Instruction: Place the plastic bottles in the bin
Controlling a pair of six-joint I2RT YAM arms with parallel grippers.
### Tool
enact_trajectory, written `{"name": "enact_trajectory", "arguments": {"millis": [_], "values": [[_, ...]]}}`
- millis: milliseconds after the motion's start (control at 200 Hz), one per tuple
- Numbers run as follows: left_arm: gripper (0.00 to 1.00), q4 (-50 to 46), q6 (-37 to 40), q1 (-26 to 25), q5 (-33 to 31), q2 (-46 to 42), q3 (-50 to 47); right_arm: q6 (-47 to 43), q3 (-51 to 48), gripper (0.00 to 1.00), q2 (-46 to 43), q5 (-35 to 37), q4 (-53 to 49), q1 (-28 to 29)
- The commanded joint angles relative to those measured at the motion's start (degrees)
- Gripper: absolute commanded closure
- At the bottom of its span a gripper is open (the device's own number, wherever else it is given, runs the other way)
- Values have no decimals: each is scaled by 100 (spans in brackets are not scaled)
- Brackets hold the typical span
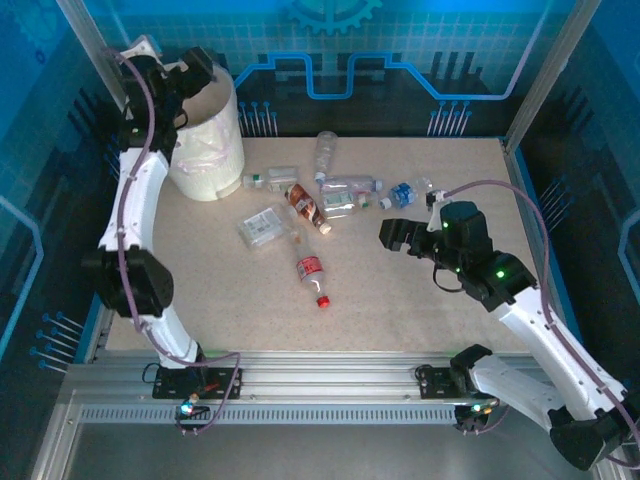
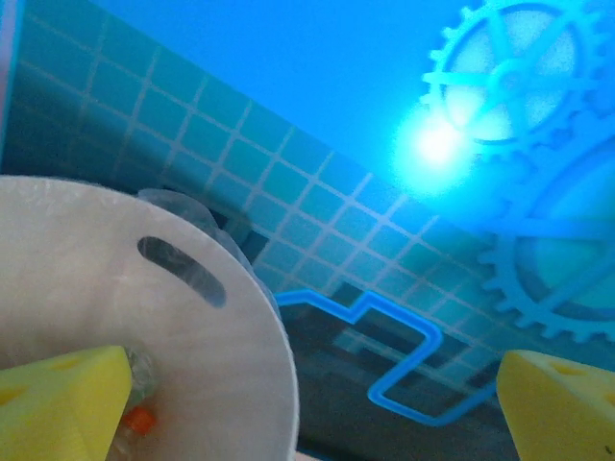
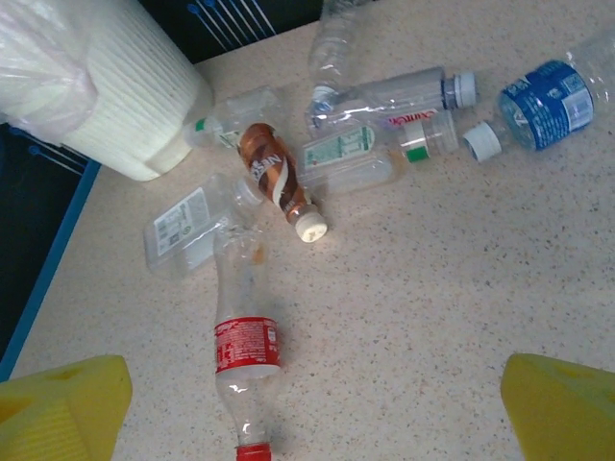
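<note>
Left gripper (image 1: 190,72): upper left of top view, at rim of bin (image 1: 212,140); fingers spread wide, nothing between them. Right gripper (image 1: 398,236): right of centre, above table (image 1: 420,300); fingers spread wide, empty. Plastic bottles (image 1: 330,190): lying scattered mid-frame, right of bin. Red-label bottle (image 1: 311,272): lowest in frame, slightly apart from cluster.

The bin (image 1: 210,150) stands far left; plastic bottles (image 1: 306,206) lie scattered to its right.
</note>
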Motion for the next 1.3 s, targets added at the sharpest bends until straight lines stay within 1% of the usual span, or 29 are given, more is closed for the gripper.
{"name": "enact_trajectory", "arguments": {"millis": [0,100,175,260,390,545,650,745,850,925,1015,1211,1296], "values": [[1,-86,-281,7,493,-738,-720,38,-112,0,144,-49,292,-266],[1,5,-446,-2,926,-1371,-1546,-89,-104,0,471,-135,369,-683],[1,109,-522,-11,1175,-1915,-2205,-23,-58,0,793,-376,377,-1074],[1,155,-560,-16,1221,-2535,-2903,122,-36,0,1104,-521,482,-1378],[1,-265,-576,-20,1376,-3249,-3628,463,-51,0,1531,-336,747,-1746],[1,-536,-578,-20,1319,-4063,-4473,982,143,0,2284,-543,1032,-2328],[1,-1035,-336,-20,1233,-4419,-4651,1094,629,0,3034,-513,854,-2511],[1,-1583,-63,-16,1107,-4621,-4659,1267,1029,0,3688,-331,765,-2542],[1,-1905,66,-11,996,-4779,-4734,1505,1554,0,4418,-93,699,-2546],[1,-2006,84,-11,963,-4866,-4804,1595,2050,0,4938,-19,604,-2561],[1,-2047,72,-11,950,-4936,-4909,1723,2630,0,5495,-97,546,-2576],[1,-1942,-69,-11,936,-4939,-5106,2317,3796,0,6648,113,37,-2580],[1,-1923,-87,-11,986,-4911,-5121,2508,4250,0,7014,218,-198,-2583]]}}
